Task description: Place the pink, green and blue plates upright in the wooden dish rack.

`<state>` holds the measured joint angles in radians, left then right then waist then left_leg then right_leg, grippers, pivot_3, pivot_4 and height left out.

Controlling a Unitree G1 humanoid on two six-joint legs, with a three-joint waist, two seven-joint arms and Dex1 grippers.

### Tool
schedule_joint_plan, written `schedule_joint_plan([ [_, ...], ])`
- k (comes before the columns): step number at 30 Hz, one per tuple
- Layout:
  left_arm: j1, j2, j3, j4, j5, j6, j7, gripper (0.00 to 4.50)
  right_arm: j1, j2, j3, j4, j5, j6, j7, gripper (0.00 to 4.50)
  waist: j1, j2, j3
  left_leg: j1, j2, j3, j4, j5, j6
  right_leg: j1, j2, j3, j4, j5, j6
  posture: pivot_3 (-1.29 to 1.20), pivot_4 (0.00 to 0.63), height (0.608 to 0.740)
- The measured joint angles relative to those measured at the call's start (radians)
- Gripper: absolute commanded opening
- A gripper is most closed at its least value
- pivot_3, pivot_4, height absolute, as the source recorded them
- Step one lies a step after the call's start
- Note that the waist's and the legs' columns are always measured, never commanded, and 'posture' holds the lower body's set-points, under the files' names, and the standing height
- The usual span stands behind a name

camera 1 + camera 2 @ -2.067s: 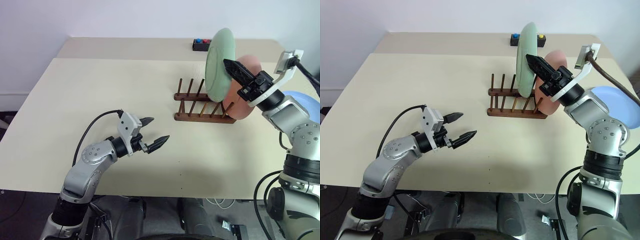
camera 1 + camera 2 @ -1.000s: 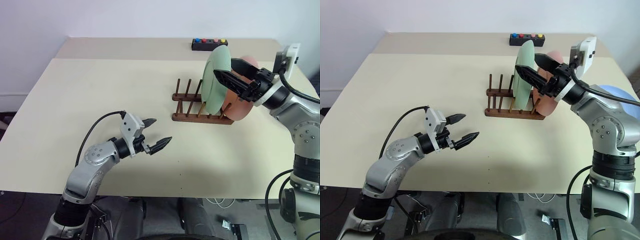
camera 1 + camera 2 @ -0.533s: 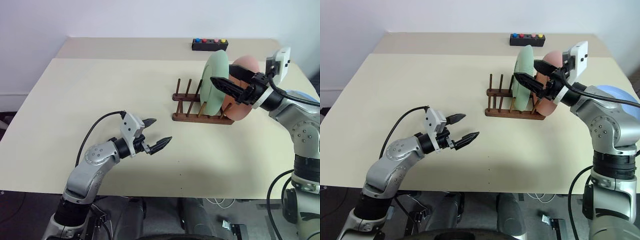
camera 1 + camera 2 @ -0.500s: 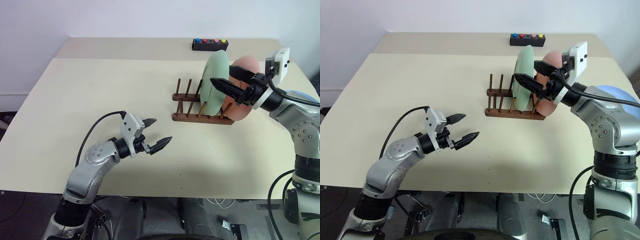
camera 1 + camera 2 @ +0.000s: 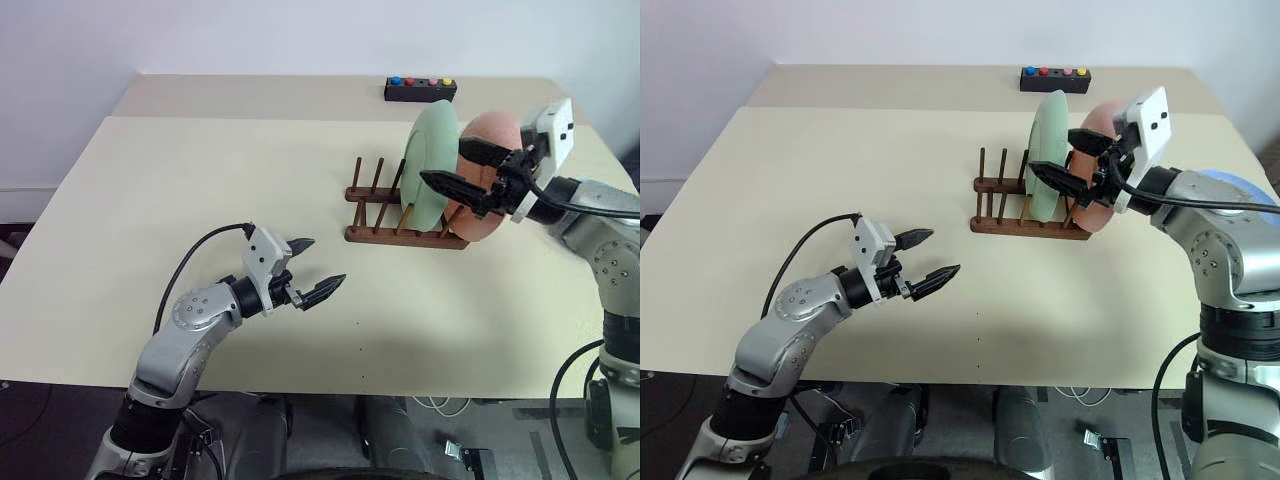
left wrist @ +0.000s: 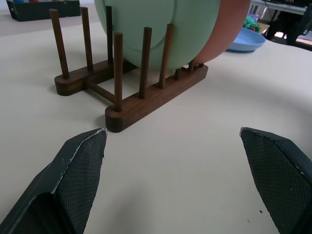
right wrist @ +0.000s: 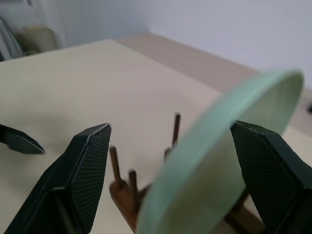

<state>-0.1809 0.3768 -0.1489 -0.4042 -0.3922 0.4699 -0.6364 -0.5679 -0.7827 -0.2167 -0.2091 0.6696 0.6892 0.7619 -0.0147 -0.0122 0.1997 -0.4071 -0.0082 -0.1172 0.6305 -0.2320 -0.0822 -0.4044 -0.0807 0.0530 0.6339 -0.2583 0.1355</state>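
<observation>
Look at your right gripper (image 5: 1070,164) first: its two black fingers stand wide apart, one on each side of the green plate (image 5: 1046,150), and you can see a gap on both sides, so it holds nothing. The green plate stands on its edge in the wooden dish rack (image 5: 400,221), between the pegs, leaning a little. The pink plate (image 5: 492,160) stands right behind it in the same rack, on the side nearer your right arm. So two plates look done. The one left is the blue plate (image 6: 246,41). It lies flat on the table, off to the right of the rack and behind your right arm, well apart from the rack. That is the thing to think about: the blue plate is on the right side, so your right arm is much nearer to it. Your left gripper (image 5: 318,268) hangs low over the table, in front of the rack, open and empty, far from the blue plate.
</observation>
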Motion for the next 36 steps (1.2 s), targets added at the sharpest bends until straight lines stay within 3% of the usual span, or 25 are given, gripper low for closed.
schedule_joint_plan([
  [18,-0.001,-0.01,-0.014,0.017,0.009,-0.007,-0.011,4.5,-0.026,-0.066,-0.083,0.018,-0.039,-0.073,0.011,3.95,0.001,0.0,0.0,0.0,0.0,0.0,0.0,0.0,0.0,0.0,0.0,0.0,0.0,0.0,0.0,0.0,0.15,0.734],
  [25,-0.004,-0.01,-0.019,0.03,0.01,-0.022,-0.017,4.5,-0.015,-0.242,-0.199,0.132,-0.109,-0.154,0.06,3.95,0.002,0.0,0.0,0.0,0.0,0.0,0.0,0.0,0.0,0.0,0.0,0.0,-0.001,0.0,0.0,0.0,0.15,0.734],
  [31,-0.026,-0.01,-0.027,0.055,0.01,-0.027,-0.041,4.5,0.24,-0.365,-0.301,0.24,-0.19,-0.234,0.218,3.95,0.004,0.001,0.0,0.0,0.0,0.001,0.001,0.0,0.001,0.001,0.0,0.0,-0.002,0.0,0.0,0.0,0.15,0.734],
  [36,-0.031,-0.01,-0.028,0.063,0.01,-0.028,-0.053,4.5,0.365,-0.374,-0.289,0.395,-0.334,-0.355,0.227,3.95,-0.006,0.005,-0.002,0.001,0.0,0.003,0.0,0.0,0.001,0.001,0.0,0.002,-0.002,0.0,0.0,0.0,0.15,0.734],
])
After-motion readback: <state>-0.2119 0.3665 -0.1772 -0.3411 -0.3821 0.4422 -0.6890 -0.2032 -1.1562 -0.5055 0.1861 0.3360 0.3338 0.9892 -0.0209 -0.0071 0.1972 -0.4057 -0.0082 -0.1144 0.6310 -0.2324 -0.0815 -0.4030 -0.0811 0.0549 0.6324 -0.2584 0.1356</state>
